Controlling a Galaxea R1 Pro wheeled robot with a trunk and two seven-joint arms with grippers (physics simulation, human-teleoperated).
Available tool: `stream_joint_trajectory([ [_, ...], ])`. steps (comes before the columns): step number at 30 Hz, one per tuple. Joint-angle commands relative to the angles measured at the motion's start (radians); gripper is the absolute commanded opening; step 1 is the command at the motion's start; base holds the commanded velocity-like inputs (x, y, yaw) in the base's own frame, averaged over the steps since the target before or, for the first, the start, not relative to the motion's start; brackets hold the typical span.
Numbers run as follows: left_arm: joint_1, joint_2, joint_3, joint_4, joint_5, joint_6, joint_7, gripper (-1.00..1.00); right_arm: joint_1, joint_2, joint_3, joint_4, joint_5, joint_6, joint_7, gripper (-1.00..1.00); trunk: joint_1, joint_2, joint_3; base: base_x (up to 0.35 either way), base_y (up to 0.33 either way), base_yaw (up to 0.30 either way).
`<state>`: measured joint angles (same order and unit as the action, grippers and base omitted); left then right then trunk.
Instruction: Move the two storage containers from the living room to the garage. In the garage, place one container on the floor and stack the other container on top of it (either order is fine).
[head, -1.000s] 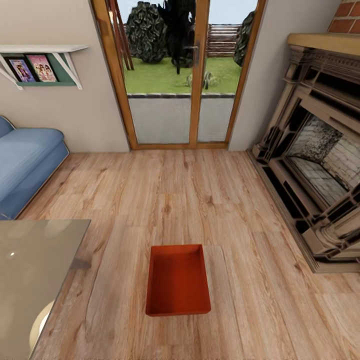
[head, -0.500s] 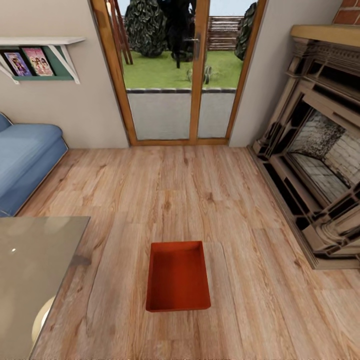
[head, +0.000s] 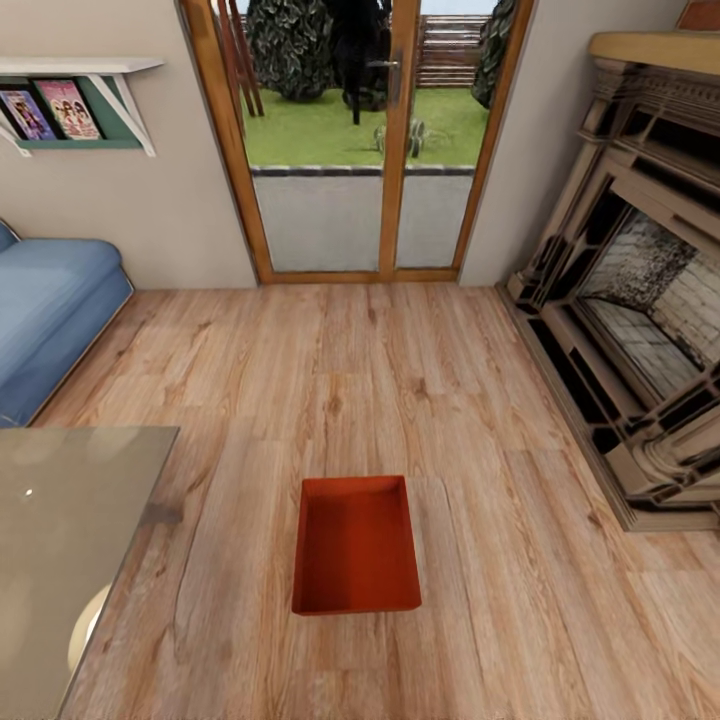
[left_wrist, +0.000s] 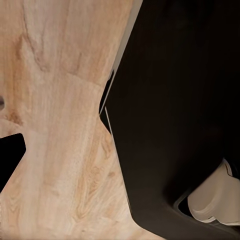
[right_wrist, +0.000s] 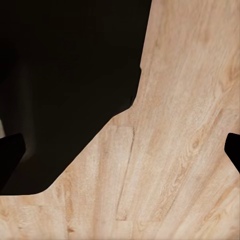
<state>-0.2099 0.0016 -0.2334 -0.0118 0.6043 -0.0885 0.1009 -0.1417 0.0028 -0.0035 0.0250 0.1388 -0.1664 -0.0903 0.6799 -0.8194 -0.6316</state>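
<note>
One orange-red storage container (head: 356, 545) is seen lying empty on the light wood-plank floor (head: 380, 380) at lower centre of the head view, in the living room, with the glass doors (head: 350, 140) at upper centre, the blue sofa (head: 50, 310) at left and the fireplace (head: 640, 300) at right. Nothing is judged carried yet; both containers remain to be taken to the garage and stacked. Each wrist view gives dark robot bodywork over planks, with dark tips at the frame edges; how far either gripper is open cannot be told.
</note>
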Motion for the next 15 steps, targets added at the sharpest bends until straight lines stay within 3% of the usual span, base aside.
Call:
stream_joint_trajectory([
  [1,0.0,0.0,-0.009,0.0,0.006,-0.002,0.003,1.0,-0.001,0.0,-0.001,0.003,0.01,-0.004,-0.006,1.0,0.0,-0.001,-0.002,0.0,0.0,0.0],
  [15,0.0,0.0,-0.009,0.0,0.006,-0.002,0.003,1.0,-0.001,0.0,-0.001,0.003,0.01,-0.005,-0.006,1.0,0.0,-0.001,-0.025,0.0,0.0,0.01],
])
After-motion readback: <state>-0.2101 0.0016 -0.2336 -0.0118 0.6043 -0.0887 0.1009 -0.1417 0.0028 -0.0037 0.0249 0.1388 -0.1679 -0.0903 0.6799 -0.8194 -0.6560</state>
